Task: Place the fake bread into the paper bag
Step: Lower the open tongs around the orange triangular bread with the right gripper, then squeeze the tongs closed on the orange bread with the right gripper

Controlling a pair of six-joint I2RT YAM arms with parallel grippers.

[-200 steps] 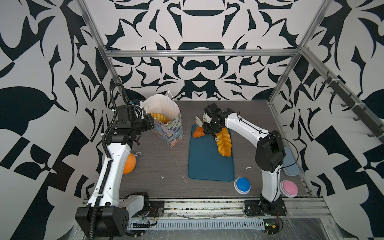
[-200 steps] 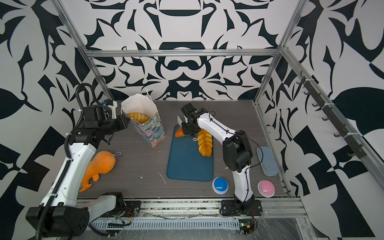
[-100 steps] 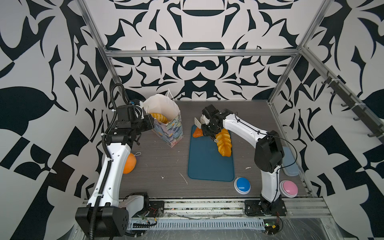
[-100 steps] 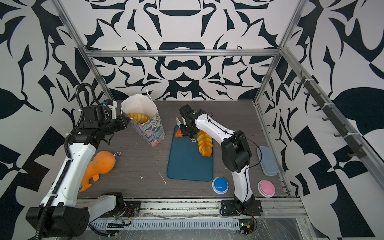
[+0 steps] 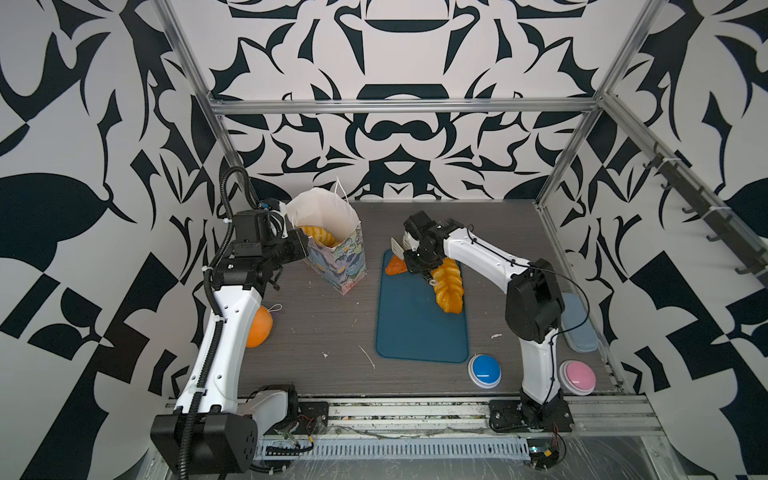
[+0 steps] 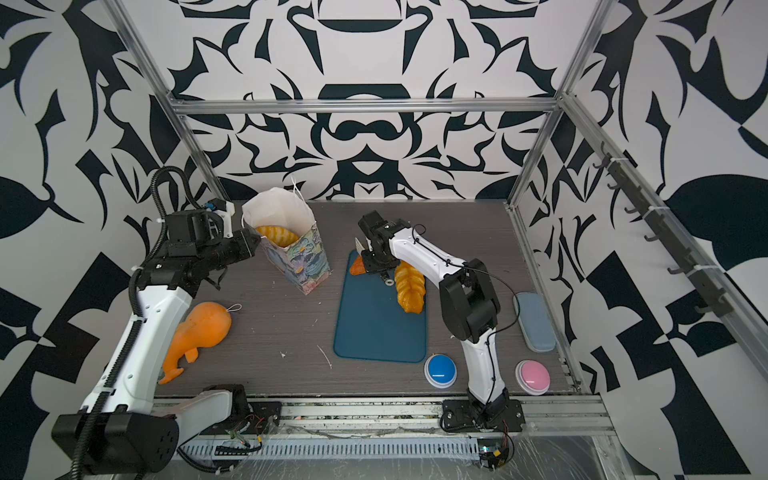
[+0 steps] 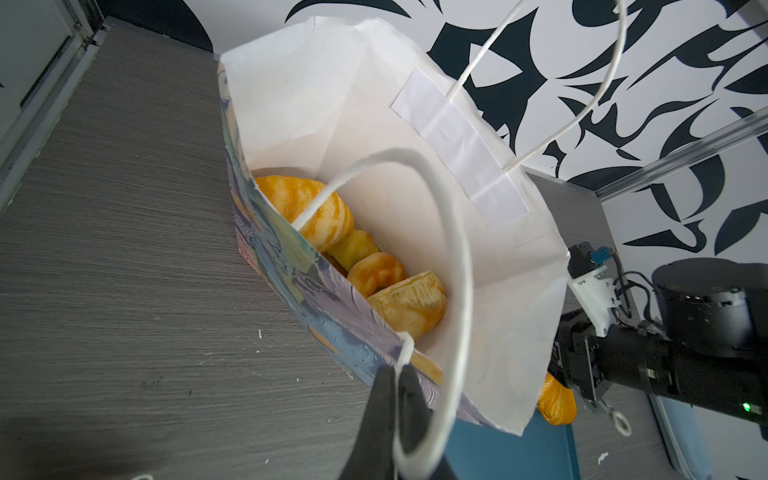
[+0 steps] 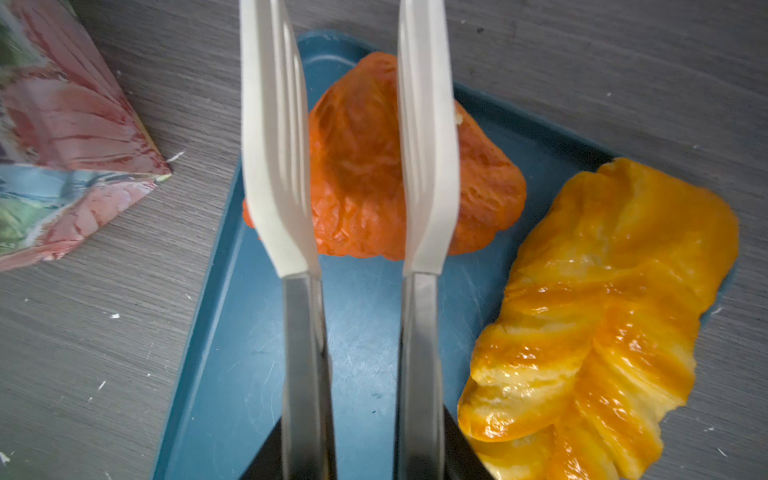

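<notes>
Since a sec ago the right claw (image 5: pixel 415 253) has slid a touch toward the bag (image 5: pixel 336 266) and squeezed the tongs (image 8: pixel 274 166) narrower; left side hasn't budged. Right claw is clamped on the tongs, whose white tips stand apart over the dark orange triangle (image 8: pixel 361 166) at the far corner of the blue mat (image 8: pixel 365 332). The braided loaf (image 8: pixel 602 311) lies just beside it, same mat. Rest of the bread (image 7: pixel 316 208) sits in the bag already. Left claw (image 7: pixel 395 390) pinches the bag's rim at a handle root, keeping the mouth open. Risks: one tip sits on top of the triangle, not beside it, so closing could skid off the glossy skin or flip it. The handle loop (image 7: pixel 459 257) droops across the mouth & could snag the drop; a tug could tip the bag. Right arm stretches from its front base, wrist pitched down; left arm up, wrist approx level w/ the rim.
</notes>
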